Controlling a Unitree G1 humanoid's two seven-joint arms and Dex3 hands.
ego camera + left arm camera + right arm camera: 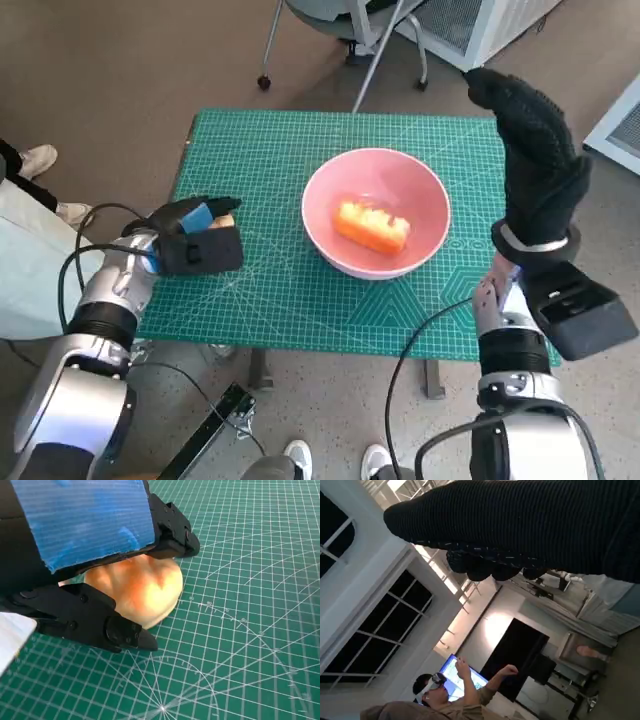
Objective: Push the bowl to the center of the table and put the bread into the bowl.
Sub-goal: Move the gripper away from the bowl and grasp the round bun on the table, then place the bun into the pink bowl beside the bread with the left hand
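Knitted right hand (pixel 535 160), round pink bowl (pixel 376 212)

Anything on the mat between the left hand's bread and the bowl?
No. In the head view only bare green mat separates the left hand, holding bread, from the pink bowl.

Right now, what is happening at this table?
A humanoid robot works at a table covered by a green cutting mat. The pink bowl stands near the middle of the mat, and one piece of bread already lies inside it. The left hand grips a second bread roll low on the mat, at the robot's left side. The right hand is raised beside the bowl and holds nothing.
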